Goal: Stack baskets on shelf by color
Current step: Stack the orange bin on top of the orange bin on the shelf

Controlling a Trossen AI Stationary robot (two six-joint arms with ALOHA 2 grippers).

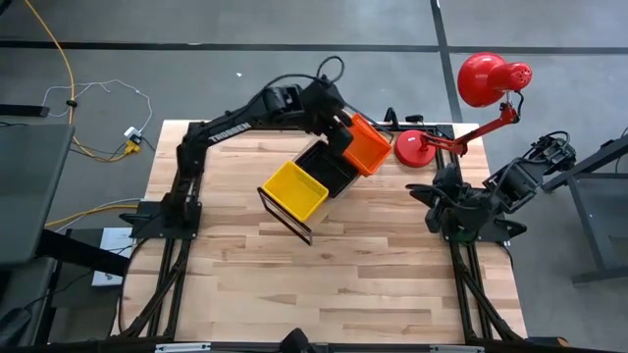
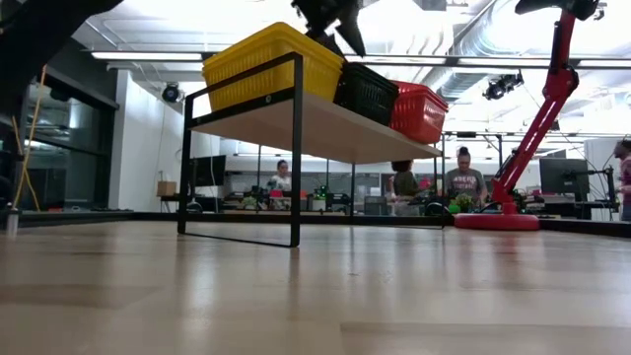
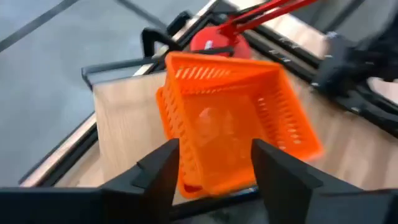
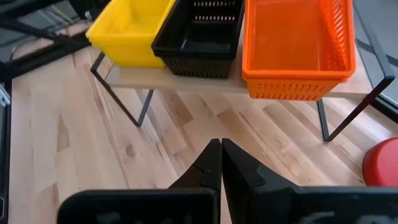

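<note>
Left gripper (image 3: 214, 165) jaws released, orange basket (image 3: 233, 121) just ahead btwn them, on shelf (image 4: 186, 79) end. Right gripper (image 4: 221, 163) clenched, empty, nr tabletop's right edge.

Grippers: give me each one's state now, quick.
Left gripper: jaws open, above the orange basket, holding nothing.
Right gripper: jaws closed, empty.

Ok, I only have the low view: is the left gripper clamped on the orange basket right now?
Observer: No. The left wrist view shows the left gripper open, with the orange basket just ahead of it.
Operator: Is it flat on the shelf?
Observer: Yes. In the right wrist view it sits level on the shelf, beside the black basket.
Operator: And the right arm?
Observer: The right gripper is shut and waits at the right edge of the table.
</note>
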